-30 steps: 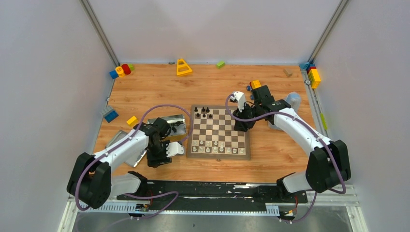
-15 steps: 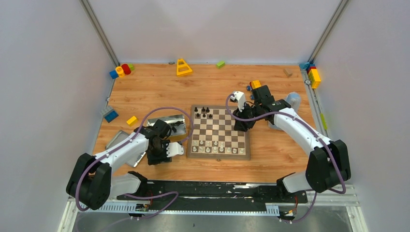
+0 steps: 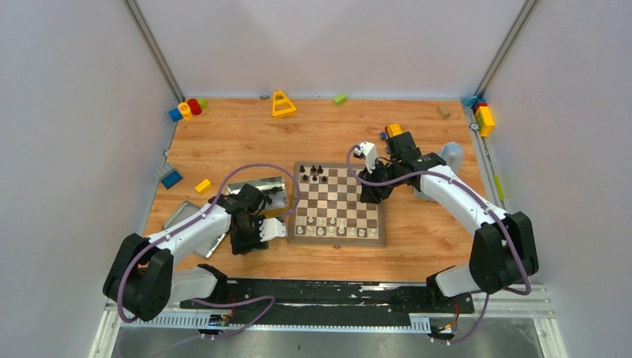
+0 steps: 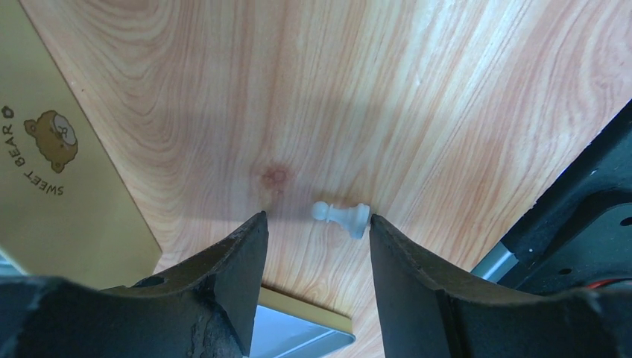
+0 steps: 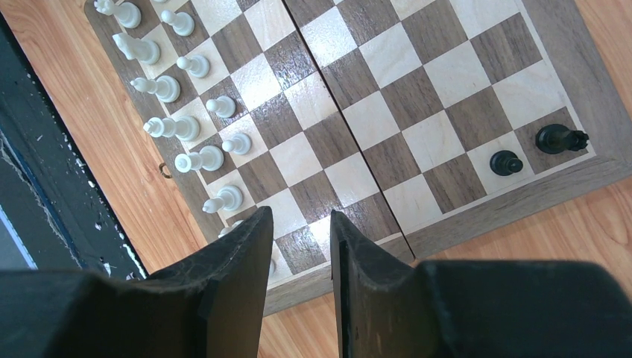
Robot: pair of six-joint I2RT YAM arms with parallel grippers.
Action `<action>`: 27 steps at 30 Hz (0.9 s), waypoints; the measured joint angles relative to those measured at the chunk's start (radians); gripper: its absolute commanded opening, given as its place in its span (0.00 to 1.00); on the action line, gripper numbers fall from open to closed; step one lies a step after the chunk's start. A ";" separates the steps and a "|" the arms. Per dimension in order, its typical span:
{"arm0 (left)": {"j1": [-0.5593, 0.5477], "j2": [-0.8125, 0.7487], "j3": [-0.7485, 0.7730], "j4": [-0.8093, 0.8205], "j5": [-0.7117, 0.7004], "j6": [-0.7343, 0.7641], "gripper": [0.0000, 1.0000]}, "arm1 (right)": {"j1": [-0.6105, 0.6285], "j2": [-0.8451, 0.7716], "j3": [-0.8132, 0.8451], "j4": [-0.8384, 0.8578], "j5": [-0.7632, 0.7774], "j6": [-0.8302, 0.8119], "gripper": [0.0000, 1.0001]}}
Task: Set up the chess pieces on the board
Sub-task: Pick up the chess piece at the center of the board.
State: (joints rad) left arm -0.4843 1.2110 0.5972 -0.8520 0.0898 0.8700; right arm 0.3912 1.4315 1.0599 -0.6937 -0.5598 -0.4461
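Comparing frames, left gripper barely shifted, open over a toppled white pawn; right gripper stayed part-open, empty, over the board.

I find the board lying flat at centre frame in the top view, checked dark brown and cream. White pieces stand along its lower edge, and a few black pieces cluster at its upper left. One white pawn lies on its side off the board, mid-frame in the left wrist view.

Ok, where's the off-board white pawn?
Left wrist view: the white pawn lies on its side on the table, between the fingertips of the open left gripper, right of the gold bear-printed tin.
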 measured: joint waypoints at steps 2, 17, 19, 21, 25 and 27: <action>-0.003 0.008 0.000 0.003 0.014 -0.010 0.58 | 0.000 0.007 0.000 0.000 0.000 0.000 0.35; -0.007 0.073 0.079 0.072 0.058 -0.104 0.50 | 0.000 0.012 -0.007 -0.001 -0.003 0.000 0.35; -0.007 0.082 0.093 0.077 0.068 -0.114 0.52 | 0.000 0.012 -0.008 -0.001 -0.003 0.000 0.35; -0.007 0.085 0.105 0.079 0.077 -0.122 0.54 | 0.000 0.012 -0.010 0.000 -0.003 0.000 0.35; -0.007 0.087 0.109 0.077 0.078 -0.122 0.55 | 0.000 0.013 -0.016 -0.002 -0.003 0.000 0.35; -0.007 0.093 0.109 0.080 0.066 -0.120 0.55 | 0.000 0.013 -0.016 -0.001 -0.004 0.000 0.35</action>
State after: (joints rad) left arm -0.4915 1.3037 0.7063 -0.7723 0.1562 0.7502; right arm 0.3912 1.4448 1.0439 -0.6949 -0.5636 -0.4461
